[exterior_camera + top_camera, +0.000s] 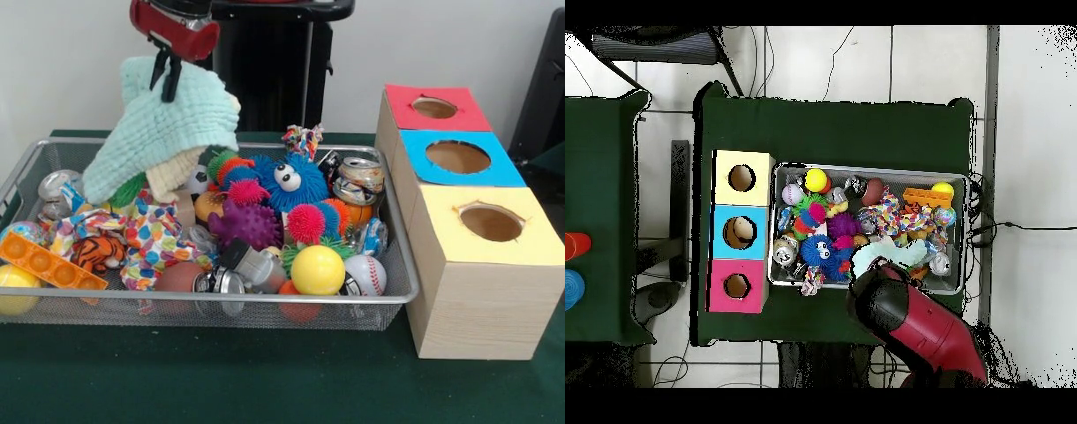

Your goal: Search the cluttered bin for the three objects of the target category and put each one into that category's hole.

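Observation:
The wire mesh bin [221, 299] is full of toys; it also shows in the overhead view [865, 168]. My gripper [166, 75] is shut on a mint-green cloth [172, 119] and holds it up above the bin's left half. A pale cream soft piece [177, 174] hangs under the cloth's lower edge. The orange tiger-striped toy [97, 252] lies at the bin's front left. The red-panelled hole [433, 108] is the farthest on the wooden box to the right; in the overhead view it [737, 286] is the lowest of the three. The gripper's body hides its fingers from above.
A blue fuzzy ball with eyes [287, 181], spiky balls [247, 225], a yellow ball [318, 269], a baseball [365, 274], crushed cans [357, 181], an orange bubble tray [48, 262] and a patterned cloth [154, 238] fill the bin. Blue-panelled [457, 157] and yellow-panelled [491, 223] holes sit nearer.

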Robot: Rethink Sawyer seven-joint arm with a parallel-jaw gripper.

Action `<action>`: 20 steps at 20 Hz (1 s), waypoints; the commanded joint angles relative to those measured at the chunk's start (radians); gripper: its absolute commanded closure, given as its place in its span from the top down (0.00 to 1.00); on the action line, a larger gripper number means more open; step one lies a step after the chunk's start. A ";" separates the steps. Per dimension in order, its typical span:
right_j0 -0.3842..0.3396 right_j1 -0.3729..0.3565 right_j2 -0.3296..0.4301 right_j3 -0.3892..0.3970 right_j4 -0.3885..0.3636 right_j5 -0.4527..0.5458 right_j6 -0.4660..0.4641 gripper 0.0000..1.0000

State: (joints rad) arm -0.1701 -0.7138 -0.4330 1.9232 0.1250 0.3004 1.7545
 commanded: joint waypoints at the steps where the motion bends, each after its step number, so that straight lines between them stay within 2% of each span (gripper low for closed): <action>1: -0.037 0.074 0.073 -0.119 -0.074 -0.077 0.064 0.00; 7: -0.096 0.109 0.100 -0.203 -0.104 -0.060 0.034 0.00; 11: -0.112 0.117 0.109 -0.229 -0.118 -0.050 0.036 0.00; 20: -0.128 0.108 0.155 -0.177 -0.128 -0.089 0.064 0.00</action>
State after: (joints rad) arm -0.2753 -0.6233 -0.4210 1.7686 0.0572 0.2837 1.7545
